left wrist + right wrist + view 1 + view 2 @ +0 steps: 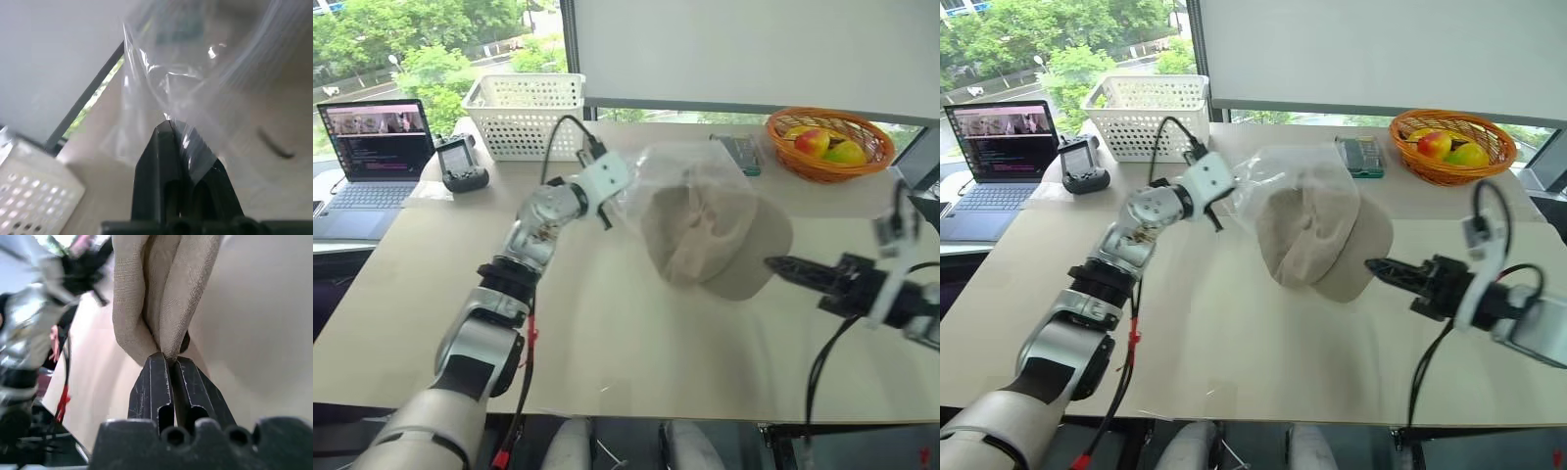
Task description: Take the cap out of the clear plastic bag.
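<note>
The cap (pixel 1317 235) hangs mid-worktop between the two arms, its brim edge pinched in the closed right gripper (pixel 168 360), which sits just to its right. It is soft pale beige fabric, crown folded and creased, partly still inside the clear plastic bag (pixel 651 181). The bag's far-left edge is clamped by the closed left gripper (pixel 171 127), stretching glossy, crinkled film above the worktop (pixel 607 323).
</note>
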Robot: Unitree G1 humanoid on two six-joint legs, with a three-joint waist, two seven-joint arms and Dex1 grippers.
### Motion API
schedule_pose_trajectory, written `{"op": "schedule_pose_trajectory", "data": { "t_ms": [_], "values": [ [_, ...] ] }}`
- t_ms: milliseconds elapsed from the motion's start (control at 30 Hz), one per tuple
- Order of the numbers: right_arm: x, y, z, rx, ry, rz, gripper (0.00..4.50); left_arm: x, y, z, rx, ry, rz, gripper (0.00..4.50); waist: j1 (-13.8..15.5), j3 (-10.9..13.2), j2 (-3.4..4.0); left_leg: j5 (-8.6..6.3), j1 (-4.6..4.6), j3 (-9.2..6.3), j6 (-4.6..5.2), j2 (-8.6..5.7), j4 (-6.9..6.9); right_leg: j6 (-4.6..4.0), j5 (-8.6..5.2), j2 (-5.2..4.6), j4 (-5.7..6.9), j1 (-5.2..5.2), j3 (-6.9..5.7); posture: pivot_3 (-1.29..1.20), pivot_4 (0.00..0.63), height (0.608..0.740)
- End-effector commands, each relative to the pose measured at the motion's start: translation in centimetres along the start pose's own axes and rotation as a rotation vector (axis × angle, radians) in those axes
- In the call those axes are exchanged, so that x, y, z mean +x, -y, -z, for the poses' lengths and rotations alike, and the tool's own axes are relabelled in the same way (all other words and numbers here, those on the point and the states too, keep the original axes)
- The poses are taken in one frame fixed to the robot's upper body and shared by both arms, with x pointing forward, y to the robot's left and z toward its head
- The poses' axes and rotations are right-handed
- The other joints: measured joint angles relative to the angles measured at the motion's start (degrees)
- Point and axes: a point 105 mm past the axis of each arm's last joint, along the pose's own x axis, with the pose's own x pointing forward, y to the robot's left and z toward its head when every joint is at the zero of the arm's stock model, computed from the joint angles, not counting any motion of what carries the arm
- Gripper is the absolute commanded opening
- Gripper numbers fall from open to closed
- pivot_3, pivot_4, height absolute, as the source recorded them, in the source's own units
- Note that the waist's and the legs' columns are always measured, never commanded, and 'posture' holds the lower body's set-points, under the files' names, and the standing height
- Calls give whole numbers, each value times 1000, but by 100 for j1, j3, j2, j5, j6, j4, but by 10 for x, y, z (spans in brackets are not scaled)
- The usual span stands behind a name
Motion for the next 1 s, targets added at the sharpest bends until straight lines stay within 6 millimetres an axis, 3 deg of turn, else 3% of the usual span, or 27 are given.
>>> {"op": "schedule_pose_trajectory", "data": {
  "t_ms": [33,233,467,533,600,700,800,833,1000],
  "values": [
    [-19,-44,-1,-151,-32,-187,26,-2,-21,-11,34,34,-71,0,12,0,0,0,1,-1,0,0,0,0,0,0,0,1,-1,0,150,740],
    [-51,-61,-12,-308,12,-204,26,1,-17,-11,39,45,-69,0,31,0,-1,0,-1,0,-1,-4,2,1,0,-4,-5,4,-2,0,150,740],
    [-72,-81,-53,-367,252,-343,26,-8,-29,5,81,-3,-110,0,-13,0,-2,0,4,5,-1,-4,1,1,0,-2,-2,2,3,0,150,740],
    [-77,-58,-83,-387,413,-194,26,-14,-34,9,110,-17,-125,0,-19,0,-2,0,5,4,-1,-2,-1,1,0,0,-2,2,3,0,150,740],
    [-79,-31,-101,-370,493,-49,26,-19,-38,13,126,-28,-136,0,-15,-1,-4,0,6,6,-1,-4,2,1,0,-2,-2,4,4,0,150,740],
    [-78,-8,-109,-373,514,77,26,-22,-40,16,137,-36,-146,0,20,-2,-6,0,8,8,-1,-4,1,2,0,-4,-4,5,3,0,150,740],
    [-60,44,-92,-478,359,442,26,-34,-45,30,88,-70,-173,0,26,-4,-3,0,5,9,-1,-2,-8,1,-1,-3,-1,-6,5,0,150,740],
    [-53,53,-82,-478,309,484,26,-36,-45,32,62,-73,-183,0,26,-4,-3,0,3,9,-1,-1,-10,1,-1,-2,-1,-9,4,0,150,740],
    [-36,68,-53,-435,251,527,26,-36,-36,30,-30,-67,-188,0,27,-4,-1,1,-6,11,-2,-5,-10,1,-1,-6,3,-20,9,0,150,740]
  ]
}}
